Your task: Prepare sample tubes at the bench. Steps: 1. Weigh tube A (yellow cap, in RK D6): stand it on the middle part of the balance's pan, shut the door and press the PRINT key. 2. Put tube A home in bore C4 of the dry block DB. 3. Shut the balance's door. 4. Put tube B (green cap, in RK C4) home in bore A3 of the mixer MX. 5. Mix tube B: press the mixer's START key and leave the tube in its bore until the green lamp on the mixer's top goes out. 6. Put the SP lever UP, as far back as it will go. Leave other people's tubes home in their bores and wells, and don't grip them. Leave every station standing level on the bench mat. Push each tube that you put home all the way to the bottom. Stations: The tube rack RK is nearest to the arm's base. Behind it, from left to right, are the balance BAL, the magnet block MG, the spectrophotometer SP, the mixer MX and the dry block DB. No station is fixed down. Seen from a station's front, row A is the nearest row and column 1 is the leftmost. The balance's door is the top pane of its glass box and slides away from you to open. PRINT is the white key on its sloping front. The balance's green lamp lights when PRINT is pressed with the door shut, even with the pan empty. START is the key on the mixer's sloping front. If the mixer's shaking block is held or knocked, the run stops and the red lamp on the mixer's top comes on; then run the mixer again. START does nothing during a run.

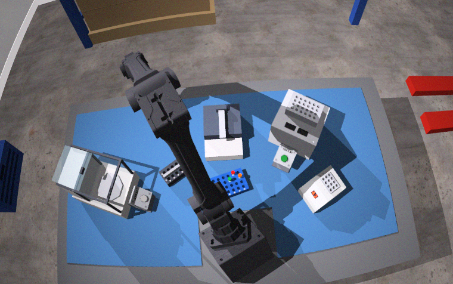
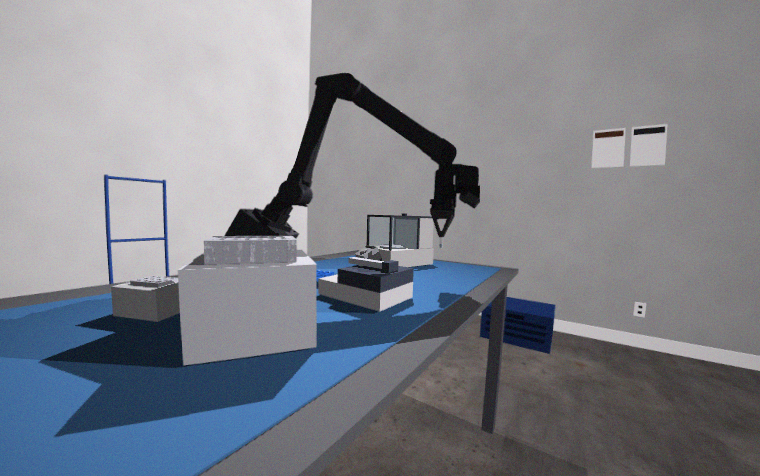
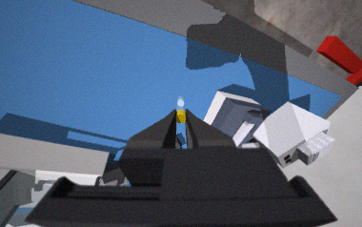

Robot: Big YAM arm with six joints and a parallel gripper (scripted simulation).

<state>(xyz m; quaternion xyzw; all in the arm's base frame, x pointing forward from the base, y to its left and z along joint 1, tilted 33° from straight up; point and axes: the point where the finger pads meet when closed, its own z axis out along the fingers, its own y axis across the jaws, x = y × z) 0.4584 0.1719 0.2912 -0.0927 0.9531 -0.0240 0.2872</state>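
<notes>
My gripper [image 2: 441, 235] [image 3: 180, 113] is shut on tube A [image 2: 440, 243] [image 3: 181, 115], yellow cap up, high over the back of the bench between balance and SP. The balance [image 1: 125, 213] has its door [image 1: 71, 167] slid back, open; its pan [image 1: 109, 186] is bare and its white PRINT key [image 1: 144, 198] faces right. Green-capped tube B [image 1: 229, 178] stands in the blue rack [image 1: 248, 187]. The mixer [image 1: 275, 130] [image 2: 246, 313] shows no lit lamp; its START key [image 1: 284, 158] is green. The dry block [image 1: 309, 200] is at the right. The SP lever [image 1: 222, 123] lies along the SP's dark top.
The magnet block [image 1: 166, 179] sits between balance and rack, partly under my arm. The SP [image 1: 223, 150] [image 2: 347, 291] stands behind the rack. Red-capped [image 1: 232, 172] and orange-capped [image 1: 239, 175] tubes stand near tube B. The balance's glass walls and frame rise at the left.
</notes>
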